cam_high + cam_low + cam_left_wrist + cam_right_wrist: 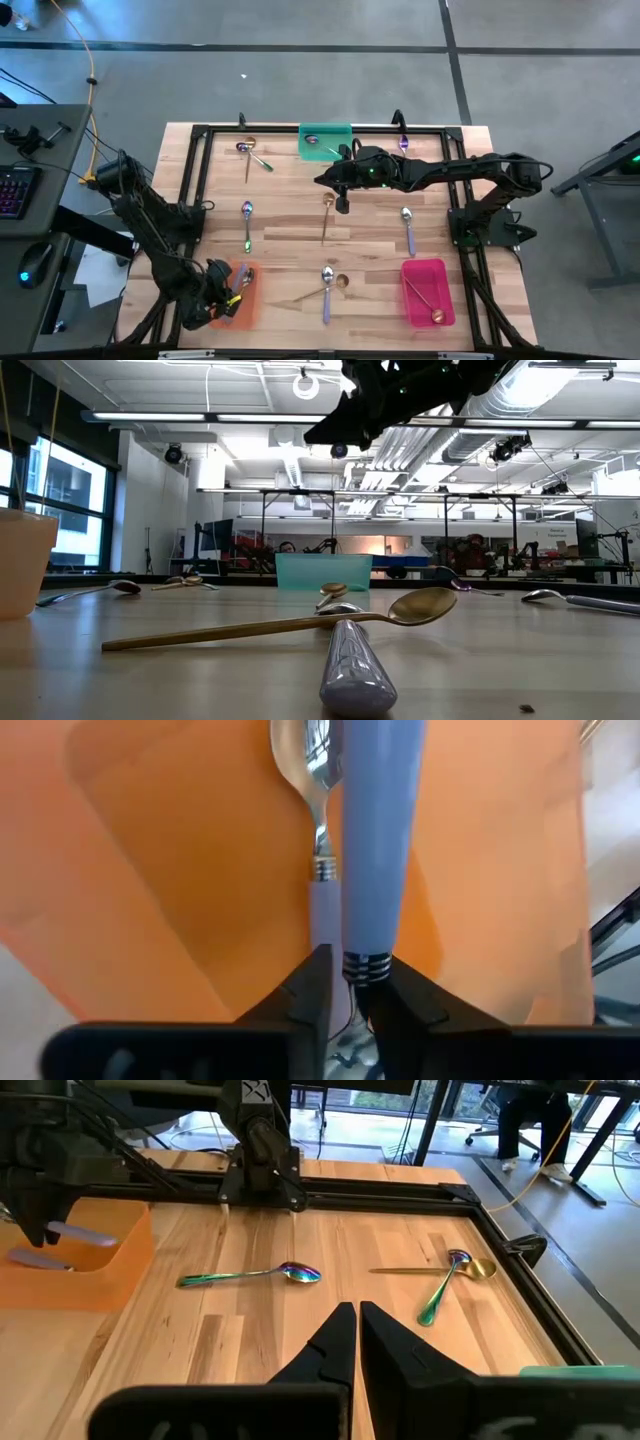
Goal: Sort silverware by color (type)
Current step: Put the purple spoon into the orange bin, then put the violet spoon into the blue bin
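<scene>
My left gripper (pixel 358 995) hangs over the orange tray (pixel 247 300) at the near left and is shut on a silver spoon with a lavender handle (pixel 375 830). A second such spoon (pixel 318 810) lies flat in that tray. My right gripper (pixel 356 1342) is shut and empty, high above the table's middle (pixel 325 181). Below and beyond it lie an iridescent spoon (pixel 252 1274) and a gold spoon crossed by an iridescent one (pixel 452 1272). A gold spoon (pixel 300 622) rests across a lavender handle (pixel 355 672) near the front edge. My left gripper pinches the silver spoon at its neck (pixel 366 966), where the ringed collar meets the lavender handle, between the two fingers (pixel 312 988). The handle runs straight out ahead of the fingers. It is lifted just above the tray floor (pixel 180 870), roughly level (pixel 88 1235).
The green tray (pixel 325 141) at the far edge holds an iridescent spoon. The pink tray (pixel 428 292) at the near right holds a gold one. Loose spoons: gold (pixel 326 216), silver (pixel 408 230), purple (pixel 403 142). A black frame (pixel 200 170) borders the table.
</scene>
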